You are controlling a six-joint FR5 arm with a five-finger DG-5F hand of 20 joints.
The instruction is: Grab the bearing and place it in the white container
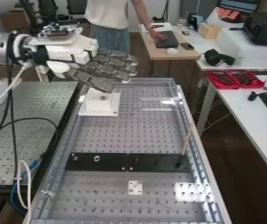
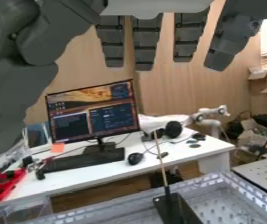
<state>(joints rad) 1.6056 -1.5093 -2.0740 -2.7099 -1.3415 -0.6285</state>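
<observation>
your hand [image 1: 107, 68] has its fingers straight and spread, near the white container [image 1: 90, 106]. a small round spot [image 1: 103, 98] shows at the container's top; you can't tell whether it is the bearing. on the black bar [image 1: 143, 162], the smaller nut [image 1: 75, 158] stands beside the larger nut [image 1: 97, 158].

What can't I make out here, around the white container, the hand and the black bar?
- Inside of the white container: high view, hidden by its walls and partly by the fingers of the hand.
- Near part of the black bar: wrist view, cut off by the lower edge.
- Threads of the smaller nut and larger nut: high view, too small.
</observation>
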